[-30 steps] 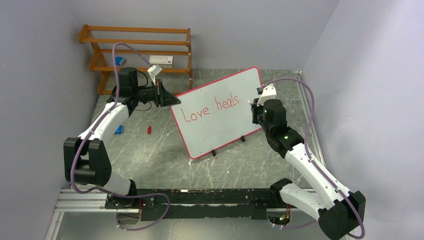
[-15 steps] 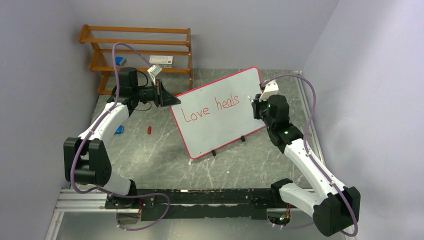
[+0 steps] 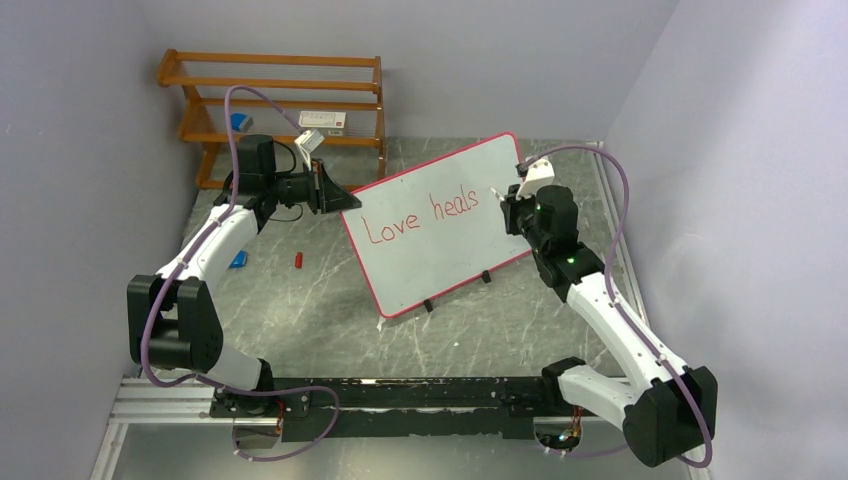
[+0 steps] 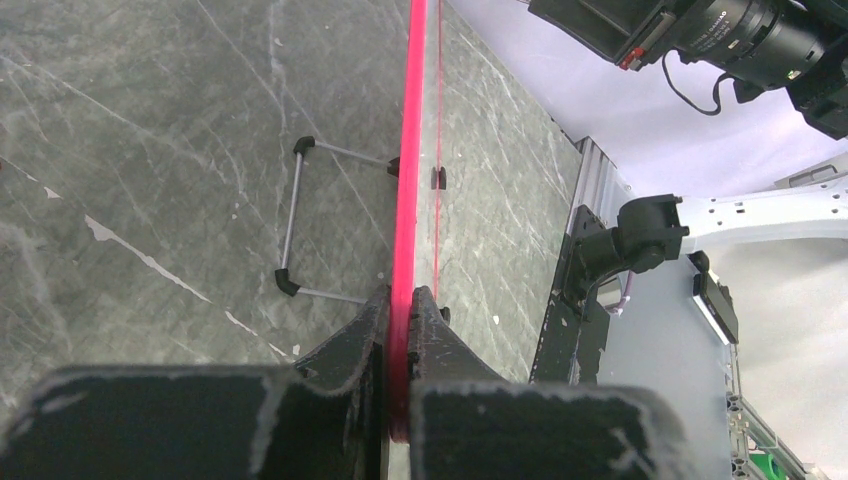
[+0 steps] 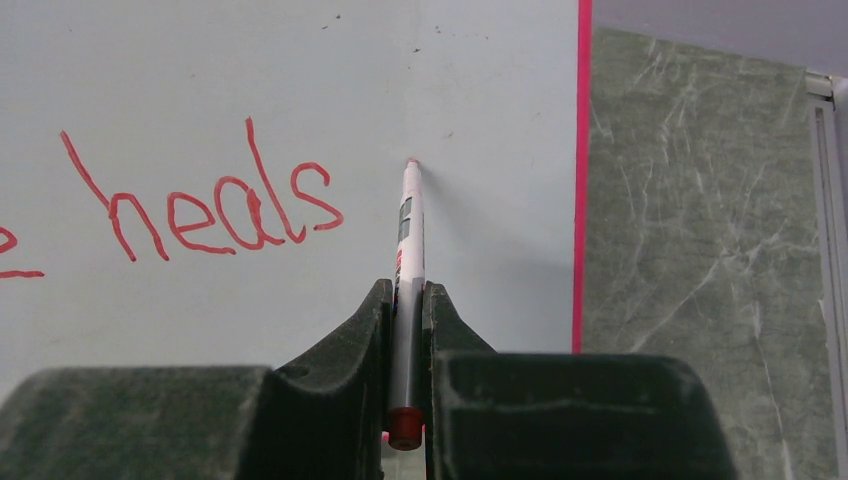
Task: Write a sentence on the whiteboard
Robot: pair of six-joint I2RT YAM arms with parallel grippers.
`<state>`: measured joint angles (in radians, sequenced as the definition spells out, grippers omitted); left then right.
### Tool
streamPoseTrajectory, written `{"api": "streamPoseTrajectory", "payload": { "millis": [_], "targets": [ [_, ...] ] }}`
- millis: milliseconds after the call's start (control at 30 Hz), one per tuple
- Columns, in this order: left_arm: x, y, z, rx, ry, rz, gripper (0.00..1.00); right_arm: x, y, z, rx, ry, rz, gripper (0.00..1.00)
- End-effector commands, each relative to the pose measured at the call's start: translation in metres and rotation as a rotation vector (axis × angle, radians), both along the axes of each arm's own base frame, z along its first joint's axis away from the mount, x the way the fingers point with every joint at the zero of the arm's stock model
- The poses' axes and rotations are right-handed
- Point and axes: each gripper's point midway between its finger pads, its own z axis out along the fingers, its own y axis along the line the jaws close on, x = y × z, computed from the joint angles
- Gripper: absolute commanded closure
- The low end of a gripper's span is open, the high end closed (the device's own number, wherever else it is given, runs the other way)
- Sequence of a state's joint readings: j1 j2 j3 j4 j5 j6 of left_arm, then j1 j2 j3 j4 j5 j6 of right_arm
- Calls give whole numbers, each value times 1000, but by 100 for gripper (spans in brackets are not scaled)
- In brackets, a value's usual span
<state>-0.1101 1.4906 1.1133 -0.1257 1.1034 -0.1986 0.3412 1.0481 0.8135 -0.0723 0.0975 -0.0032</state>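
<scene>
The right claw (image 5: 405, 298), clamping a slim white marker (image 5: 409, 215), had shifted slightly beside red handwritten "Love heals" (image 3: 421, 217), tip at blank red-framed whiteboard (image 3: 425, 270) on the grey bench (image 3: 300, 310); left claw (image 4: 398, 305) pinched its frame. Next word pending.

1. Wide open along the near edge of the desk (image 3: 320, 320), in front of the whiteboard (image 3: 440, 250).
2. Barred across the middle by that tilted board, pinched at its left edge by the left tool (image 4: 400, 300).
3. Littered left of it: small red piece (image 3: 299, 260), blue piece (image 3: 238, 259).
4. Shut off at the far left corner by a wooden rack (image 3: 270, 100).
5. Tight at the right edge, taken by the right tool (image 5: 408, 290) with a marker (image 5: 410, 215) at the board.
</scene>
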Motion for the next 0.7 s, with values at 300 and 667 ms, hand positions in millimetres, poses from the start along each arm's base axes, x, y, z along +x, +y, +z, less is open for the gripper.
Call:
{"api": "streamPoseTrajectory", "payload": {
  "millis": [300, 667],
  "targets": [
    [5, 13, -19, 51, 36, 66, 95, 10, -3, 17, -17, -40, -8, 100],
    [5, 13, -18, 50, 35, 67, 95, 9, 7, 19, -11, -29, 45, 100]
  ]
}}
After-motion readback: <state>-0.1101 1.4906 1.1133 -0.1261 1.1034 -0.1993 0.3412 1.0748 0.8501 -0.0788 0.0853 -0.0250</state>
